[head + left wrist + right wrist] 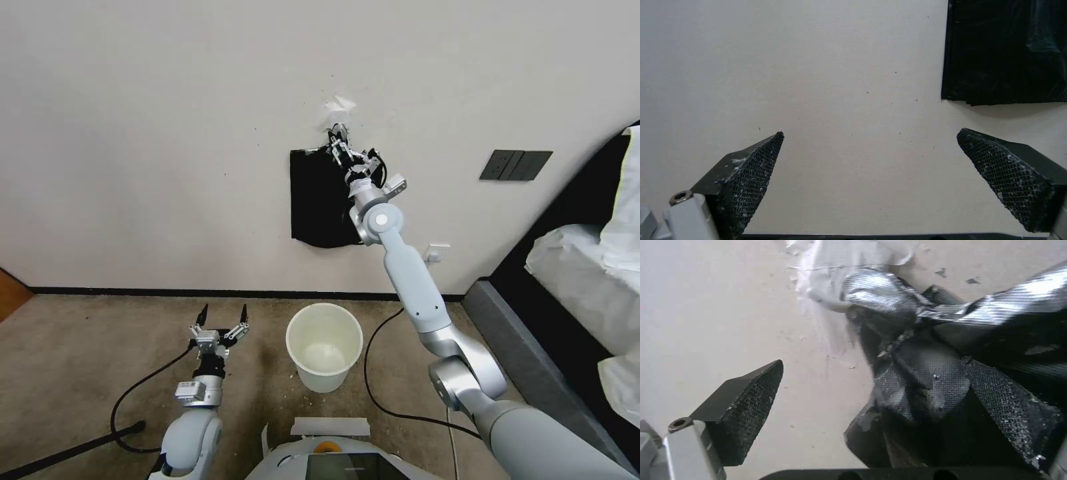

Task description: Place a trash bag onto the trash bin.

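The trash bag hangs on the wall, bunched at its top against one finger of the right gripper, whose jaws stand wide. Far below it, the trash bin sits on the carpet, just beside the wide-open left gripper.

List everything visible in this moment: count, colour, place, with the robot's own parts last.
stack of bags: one, black, hanging on the wall under crumpled white tape.
trash bin: one, cream-white, on the carpet below the stack.
wall switch panel: one, dark grey, on the wall.
bed: one, white bedding on a dark frame.
left gripper: low beside the bin, open.
right gripper: raised at the stack's pinched top, open.
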You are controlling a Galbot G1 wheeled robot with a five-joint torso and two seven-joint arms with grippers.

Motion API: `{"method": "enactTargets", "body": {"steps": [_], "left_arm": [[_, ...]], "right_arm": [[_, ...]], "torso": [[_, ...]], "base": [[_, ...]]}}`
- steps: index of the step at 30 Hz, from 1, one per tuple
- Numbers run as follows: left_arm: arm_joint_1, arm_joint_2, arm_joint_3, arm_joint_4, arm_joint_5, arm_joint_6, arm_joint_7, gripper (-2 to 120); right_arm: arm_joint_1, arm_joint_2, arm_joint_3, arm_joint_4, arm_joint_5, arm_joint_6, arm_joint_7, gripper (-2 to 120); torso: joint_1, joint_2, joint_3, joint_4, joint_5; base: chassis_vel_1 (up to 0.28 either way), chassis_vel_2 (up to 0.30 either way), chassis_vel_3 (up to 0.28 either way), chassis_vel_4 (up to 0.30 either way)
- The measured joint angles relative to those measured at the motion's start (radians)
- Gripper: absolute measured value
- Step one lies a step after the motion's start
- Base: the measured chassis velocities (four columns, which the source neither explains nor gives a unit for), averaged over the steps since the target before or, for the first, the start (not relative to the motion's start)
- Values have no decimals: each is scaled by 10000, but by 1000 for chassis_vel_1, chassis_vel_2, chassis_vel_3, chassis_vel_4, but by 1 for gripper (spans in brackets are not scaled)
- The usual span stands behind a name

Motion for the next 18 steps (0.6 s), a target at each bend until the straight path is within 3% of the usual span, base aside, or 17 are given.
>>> {"method": "enactTargets", "body": {"steps": [18], "left_arm": [[108,42,-51,-80,-1,-23,0,100]], "right_arm": [[-12,375,302,-465,369,-167,-4,100]], "torso": [[0,0,0,2,1]], "base": [[0,0,0,0]]}}
